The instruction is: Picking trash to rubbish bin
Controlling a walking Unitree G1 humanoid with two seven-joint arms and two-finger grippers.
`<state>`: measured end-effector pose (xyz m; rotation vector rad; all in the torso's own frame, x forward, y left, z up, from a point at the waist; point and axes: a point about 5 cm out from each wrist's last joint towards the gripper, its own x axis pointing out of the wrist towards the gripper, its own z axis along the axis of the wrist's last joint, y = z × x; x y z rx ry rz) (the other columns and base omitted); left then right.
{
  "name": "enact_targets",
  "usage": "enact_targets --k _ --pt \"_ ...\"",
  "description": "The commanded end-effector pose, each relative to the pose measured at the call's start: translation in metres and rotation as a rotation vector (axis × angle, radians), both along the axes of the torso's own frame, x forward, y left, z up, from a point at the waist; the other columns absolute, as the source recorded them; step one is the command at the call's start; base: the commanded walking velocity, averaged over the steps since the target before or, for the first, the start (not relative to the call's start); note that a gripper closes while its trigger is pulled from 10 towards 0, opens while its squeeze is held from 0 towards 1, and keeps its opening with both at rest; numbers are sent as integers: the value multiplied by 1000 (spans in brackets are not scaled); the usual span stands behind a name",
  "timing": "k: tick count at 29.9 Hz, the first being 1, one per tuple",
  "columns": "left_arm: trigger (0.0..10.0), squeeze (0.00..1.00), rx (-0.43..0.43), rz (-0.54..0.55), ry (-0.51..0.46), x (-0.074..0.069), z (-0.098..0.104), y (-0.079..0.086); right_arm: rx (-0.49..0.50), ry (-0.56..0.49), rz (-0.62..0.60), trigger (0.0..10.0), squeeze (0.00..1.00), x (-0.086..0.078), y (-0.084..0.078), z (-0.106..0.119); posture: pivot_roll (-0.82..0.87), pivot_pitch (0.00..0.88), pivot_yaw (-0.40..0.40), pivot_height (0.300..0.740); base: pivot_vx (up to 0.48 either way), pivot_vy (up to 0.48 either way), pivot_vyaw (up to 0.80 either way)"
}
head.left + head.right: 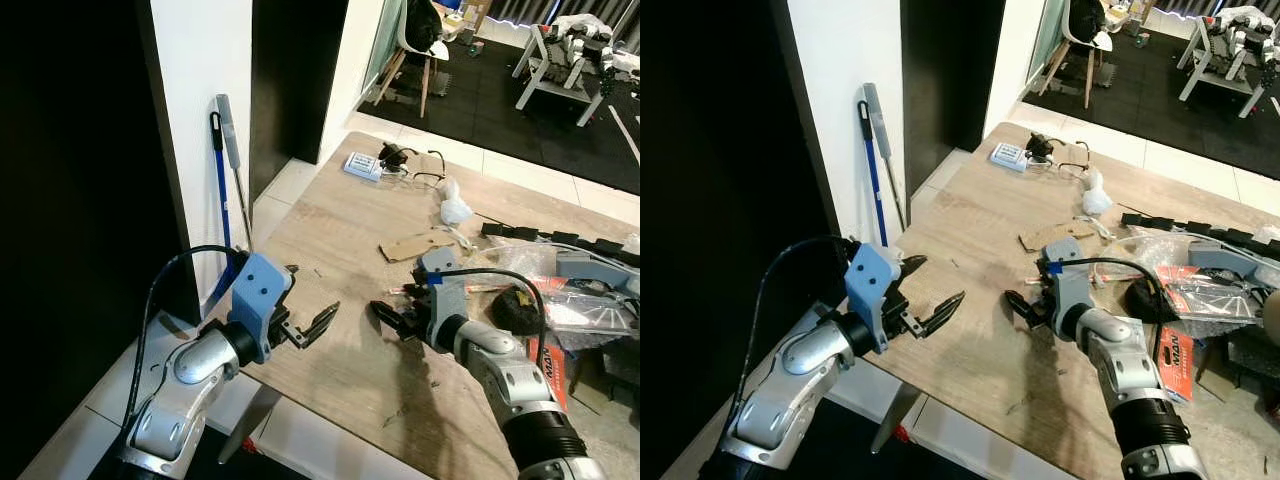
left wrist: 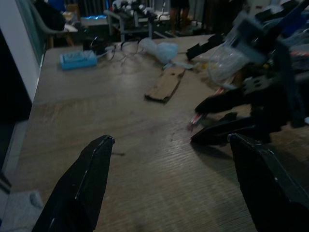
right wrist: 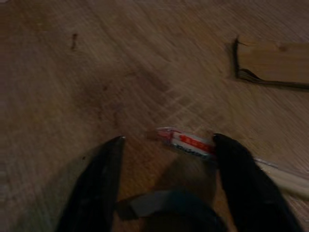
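A thin red-and-white wrapper (image 3: 186, 141) lies flat on the wooden table (image 1: 330, 230), with a pale stick running out of it. My right gripper (image 3: 169, 140) hovers low over it and is open. One fingertip (image 3: 231, 154) is right beside the wrapper; nothing is held. From the head camera the right gripper (image 1: 392, 322) is at mid-table, and the wrapper (image 1: 400, 290) lies just beyond it. My left gripper (image 1: 312, 290) is open and empty above the table's near left edge, pointing toward the right gripper. A cardboard scrap (image 1: 420, 243) and a crumpled white tissue (image 1: 455, 210) lie farther back.
Clear plastic bags and packaging (image 1: 575, 305) pile up at the table's right, next to a black lump (image 1: 517, 308). A small blue-white box (image 1: 362, 167) with cables sits at the far end. A mop (image 1: 228, 170) leans on the white wall at left. A chair (image 1: 425, 40) stands beyond.
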<state>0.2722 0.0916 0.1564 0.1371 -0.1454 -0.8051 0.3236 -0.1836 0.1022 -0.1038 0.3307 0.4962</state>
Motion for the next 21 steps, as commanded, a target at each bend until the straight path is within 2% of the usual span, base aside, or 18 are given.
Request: enact_targets --k 1,3,21 --pt "10000 0 3 -46 35 -5 -4 -3 -33 119 2 0 0 -11 -3 -23 -11 124 -96 740 0 0 0" --pt "10000 0 6 -86 50 -9 -5 -5 -32 134 6 0 0 -13 -4 -24 -11 124 -95 740 0 0 0" --pt "10000 0 8 -111 70 -12 -5 -6 -16 163 2 0 0 -16 -5 -24 -12 115 -91 740 0 0 0"
